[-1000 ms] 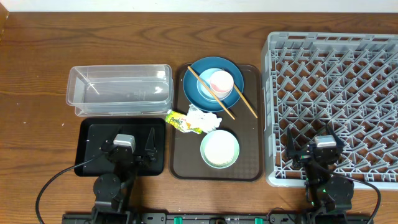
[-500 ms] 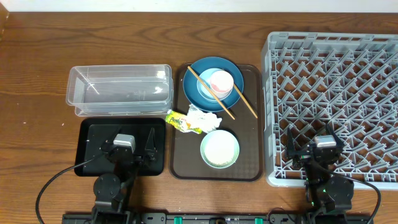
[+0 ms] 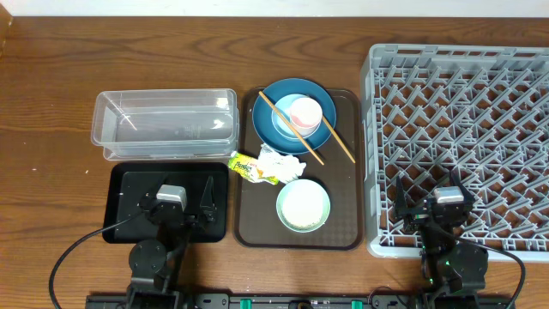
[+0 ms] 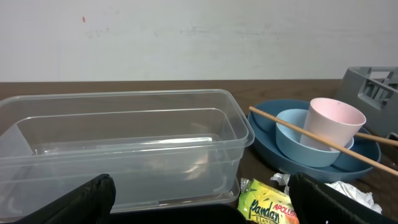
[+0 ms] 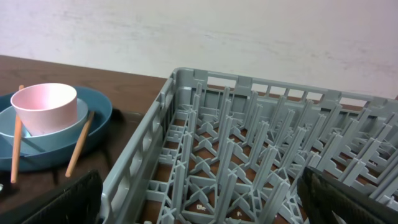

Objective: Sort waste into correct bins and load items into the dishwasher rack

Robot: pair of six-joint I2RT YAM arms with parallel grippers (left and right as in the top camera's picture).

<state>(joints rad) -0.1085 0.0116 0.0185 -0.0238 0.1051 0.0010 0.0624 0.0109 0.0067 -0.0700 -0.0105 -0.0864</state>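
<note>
The left hand (image 3: 180,204) was released, its jaws spread wide and grasping nothing, positioned above the shallow black tray (image 3: 127,183) at the near left of the tabletop (image 3: 51,129). The right hand (image 3: 433,202) was likewise released and empty, positioned over the near left corner of the light-grey dishwasher rack (image 3: 463,120), which occupied the right side of the tabletop.

The clear plastic tub (image 3: 165,124) stood just behind the black tray. A brown serving tray (image 3: 343,215) lay between the bins and the rack.

- Far end of the serving tray: the blue plate (image 3: 273,96), carrying the small light-blue bowl (image 3: 281,120) with the pink-white cup (image 3: 304,112) in it.
- The wooden chopsticks (image 3: 337,139) lay diagonally across the bowl and plate.
- Near end: the pale mint bowl (image 3: 303,206), upright.
- The crumpled white tissue (image 3: 281,163) lay between plate and mint bowl.
- The yellow-green snack wrapper (image 3: 246,166) lay across the serving tray's left rim, touching the tissue.
</note>
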